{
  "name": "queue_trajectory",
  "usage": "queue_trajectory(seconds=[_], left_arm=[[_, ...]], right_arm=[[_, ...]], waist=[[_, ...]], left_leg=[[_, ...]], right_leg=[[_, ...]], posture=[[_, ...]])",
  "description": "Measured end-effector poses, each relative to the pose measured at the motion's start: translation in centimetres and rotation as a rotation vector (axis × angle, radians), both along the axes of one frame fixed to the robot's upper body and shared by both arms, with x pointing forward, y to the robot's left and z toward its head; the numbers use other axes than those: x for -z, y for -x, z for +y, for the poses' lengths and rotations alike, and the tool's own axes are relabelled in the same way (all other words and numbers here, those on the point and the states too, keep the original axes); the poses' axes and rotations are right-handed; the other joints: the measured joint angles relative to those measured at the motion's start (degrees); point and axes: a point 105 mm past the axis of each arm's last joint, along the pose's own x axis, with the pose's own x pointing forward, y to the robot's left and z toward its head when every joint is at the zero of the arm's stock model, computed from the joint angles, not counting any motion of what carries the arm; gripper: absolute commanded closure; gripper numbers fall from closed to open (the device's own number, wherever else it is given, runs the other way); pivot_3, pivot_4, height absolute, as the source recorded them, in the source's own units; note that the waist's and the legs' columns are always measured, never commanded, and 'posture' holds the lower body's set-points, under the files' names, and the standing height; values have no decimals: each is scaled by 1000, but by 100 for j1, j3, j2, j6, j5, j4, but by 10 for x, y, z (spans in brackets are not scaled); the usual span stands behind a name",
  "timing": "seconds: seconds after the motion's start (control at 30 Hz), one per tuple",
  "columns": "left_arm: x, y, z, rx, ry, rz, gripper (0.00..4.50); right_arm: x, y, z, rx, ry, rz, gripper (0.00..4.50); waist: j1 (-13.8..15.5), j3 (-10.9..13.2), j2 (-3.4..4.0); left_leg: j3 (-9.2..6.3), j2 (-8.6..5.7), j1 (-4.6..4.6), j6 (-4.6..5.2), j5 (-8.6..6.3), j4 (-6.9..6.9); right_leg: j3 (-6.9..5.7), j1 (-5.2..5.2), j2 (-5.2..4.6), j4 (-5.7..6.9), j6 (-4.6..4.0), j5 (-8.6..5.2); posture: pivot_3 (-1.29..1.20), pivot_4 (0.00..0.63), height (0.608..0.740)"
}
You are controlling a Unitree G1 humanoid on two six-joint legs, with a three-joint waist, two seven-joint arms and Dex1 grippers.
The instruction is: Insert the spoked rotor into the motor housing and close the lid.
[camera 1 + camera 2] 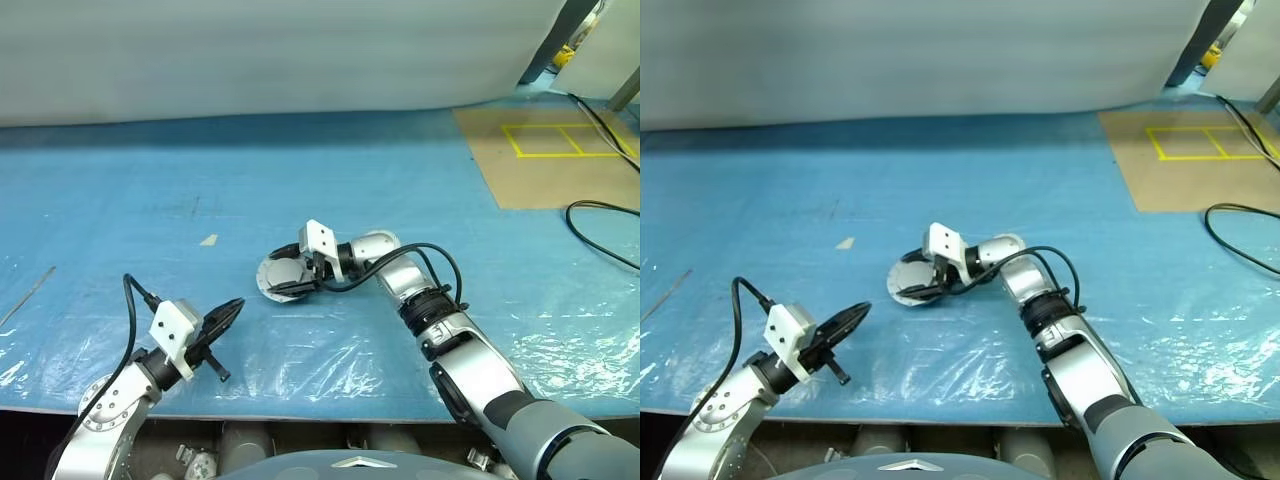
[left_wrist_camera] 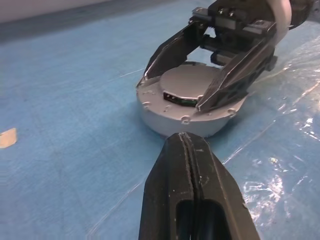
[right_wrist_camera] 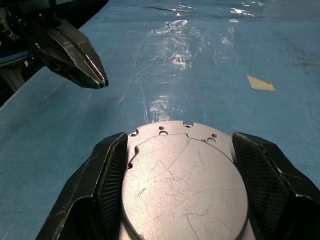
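Blue sheeting, partly overlaid with crinkled clear plastic film, covers the table where a round silver assembly sits near the middle. Off to the far right lie a brown board marked with yellow tape lines and a black cable; a small tan scrap rests on the blue surface to the left of the assembly. The assembly lies between the two arms.

From the right, the right gripper reaches in, its black jaws spread wide on either side of the assembly. The left wrist view shows each of its jaws against the raised flat disc on top, and the right wrist view shows them bracketing its scratched, matte silver face.

Beneath that disc the motor housing shows as a pale grey puck whose flange is dotted with small screw holes; a dark gap shows between disc and base. Whether the disc is the lid cannot be told.

Nearer the table's front edge, the left gripper hovers with jaws pressed together and empty, pointing toward the assembly but apart from it.
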Motion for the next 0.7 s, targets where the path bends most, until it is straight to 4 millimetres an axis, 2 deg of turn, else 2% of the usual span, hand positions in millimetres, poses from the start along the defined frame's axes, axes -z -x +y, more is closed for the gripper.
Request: queue_trajectory(seconds=[0.3, 0.5, 0.7], left_arm=[[-1, -5, -3, 5, -1, -3, 4500], [-5, -9, -4, 9, -2, -19, 4500], [-3, -10, -7, 18, 1, -13, 4500]], right_arm=[[-9, -8, 4, 10, 26, -60, 1515], [-21, -16, 0, 12, 50, -116, 1515], [-24, -17, 0, 3, 49, -118, 1515]], waist=[[-22, 43, -12], [-16, 53, -20], [-17, 56, -25]], left_leg=[[0, 2, -2, 1, 2, 10], [-2, 2, -5, 5, 5, 21], [-2, 4, -7, 10, 8, 24]], right_leg=[[0, -6, 3, 12, 0, 2], [0, -7, 3, 18, 0, 3], [0, -9, 4, 28, 0, 3]], posture=[[0, 150, 740], [0, 150, 740], [0, 150, 740]])
